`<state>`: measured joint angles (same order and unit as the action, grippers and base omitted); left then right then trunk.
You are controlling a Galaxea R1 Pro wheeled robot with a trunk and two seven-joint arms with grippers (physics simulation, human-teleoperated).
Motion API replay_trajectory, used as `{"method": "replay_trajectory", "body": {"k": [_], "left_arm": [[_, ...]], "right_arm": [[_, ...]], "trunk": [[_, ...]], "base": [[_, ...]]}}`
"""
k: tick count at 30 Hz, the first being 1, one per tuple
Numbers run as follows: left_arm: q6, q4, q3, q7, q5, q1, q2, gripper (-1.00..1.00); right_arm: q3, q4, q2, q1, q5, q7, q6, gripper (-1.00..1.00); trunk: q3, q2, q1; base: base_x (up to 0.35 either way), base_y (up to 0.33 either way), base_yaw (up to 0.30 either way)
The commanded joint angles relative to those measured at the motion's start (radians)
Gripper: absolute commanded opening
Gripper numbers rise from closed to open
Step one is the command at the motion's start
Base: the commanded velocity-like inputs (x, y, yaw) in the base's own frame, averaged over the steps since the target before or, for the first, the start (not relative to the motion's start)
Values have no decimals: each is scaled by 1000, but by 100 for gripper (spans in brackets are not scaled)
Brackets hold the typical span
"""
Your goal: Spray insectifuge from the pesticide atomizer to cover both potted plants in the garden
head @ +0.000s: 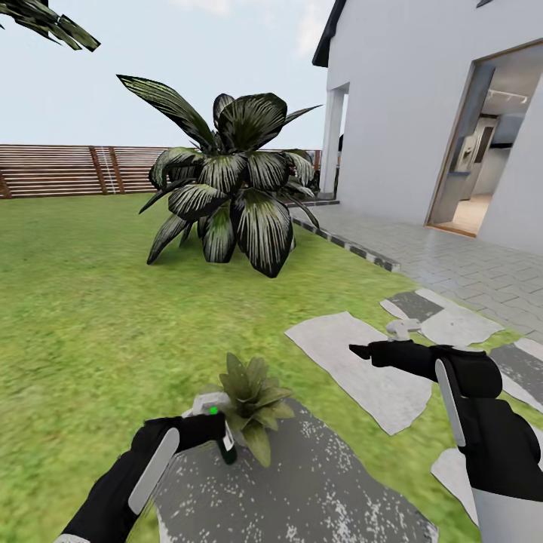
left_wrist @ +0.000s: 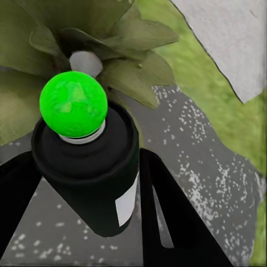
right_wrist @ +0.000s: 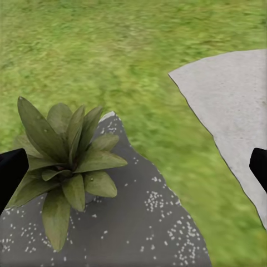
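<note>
Spray time at the first small broad-leaved potted plant (head: 253, 398)!
The left gripper (head: 219, 431) clamped the dark green white-labelled atomizer bottle (left_wrist: 92, 167); right gripper (head: 362, 351) spread empty. Sweeping the nozzle across every leaf seemed wise.

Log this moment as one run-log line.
left gripper: shut on atomizer | right gripper: open | potted plant: beside atomizer, on dark slab

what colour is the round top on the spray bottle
Bright green, clearest in the left wrist view.
</note>
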<state>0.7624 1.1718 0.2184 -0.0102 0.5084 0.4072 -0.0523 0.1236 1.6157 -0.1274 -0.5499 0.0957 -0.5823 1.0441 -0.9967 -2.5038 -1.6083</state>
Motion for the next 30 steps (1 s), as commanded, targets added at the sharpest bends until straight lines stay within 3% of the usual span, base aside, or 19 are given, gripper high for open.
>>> {"method": "replay_trajectory", "body": {"k": [1,10,13,19,24,30], "left_arm": [[19,10,-5,-1,0,2,-1,-100],[83,6,-27,-1,2,46,1,-100],[115,-76,-24,4,2,100,13,-100],[118,-252,-21,-4,3,192,45,-100],[122,-310,-21,-7,5,229,63,-100],[112,-451,-20,-8,4,300,102,-100]], "right_arm": [[1,1,0,-1,10,-10,3,100],[1,1,0,-1,10,-10,3,100],[1,1,0,-1,10,-10,3,100],[1,1,-1,-1,10,-10,3,100],[1,1,-1,-1,10,-10,3,100],[1,1,-1,-1,10,-10,3,100]], "trunk": [[-1,0,0],[-1,0,0],[-1,0,0],[-1,0,0],[-1,0,0],[-1,0,0]], "base": [[2,1,0],[0,0,0],[0,0,0],[0,0,0],[0,0,0],[0,0,0]]}}
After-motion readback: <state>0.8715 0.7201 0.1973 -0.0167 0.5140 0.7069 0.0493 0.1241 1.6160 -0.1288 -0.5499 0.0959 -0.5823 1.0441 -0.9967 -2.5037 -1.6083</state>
